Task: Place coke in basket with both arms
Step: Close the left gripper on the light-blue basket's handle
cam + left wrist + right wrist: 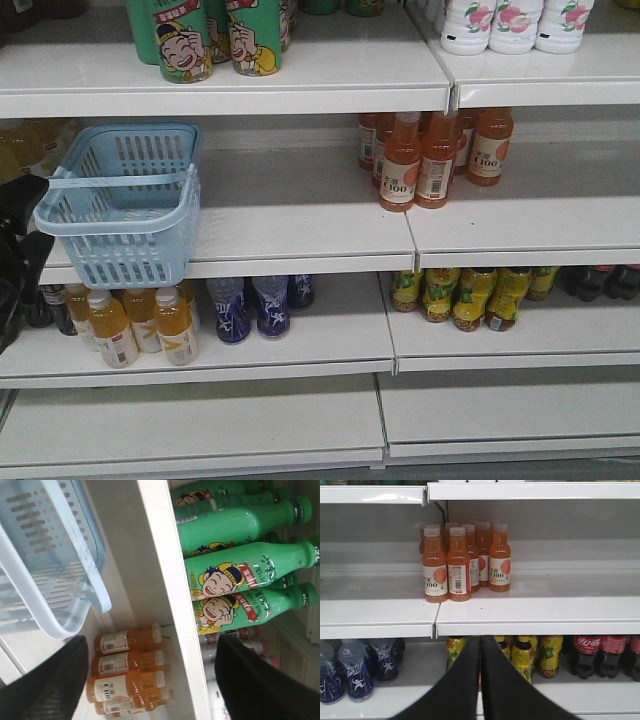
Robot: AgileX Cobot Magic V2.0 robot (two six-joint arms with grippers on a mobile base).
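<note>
No coke can shows in any view. The light blue basket (130, 255) stands on the left of the middle shelf, jutting over its front edge, and nothing is visible inside it. In the left wrist view the basket (45, 555) fills the upper left. My left gripper (150, 645) is open, its black fingers (50, 680) wide apart with nothing between them, just beside the basket's corner. The left arm (18, 260) shows at the front view's left edge, next to the basket. My right gripper (480, 638) is shut and empty, low in front of the shelves.
Orange C100 bottles (425, 160) stand on the middle shelf right of the basket. Green cartoon bottles (205, 40) and white bottles (515, 25) fill the top shelf. Below are yellow bottles (525, 655), dark cola bottles with red labels (597, 655), blue bottles (250, 305) and orange-juice bottles (140, 325).
</note>
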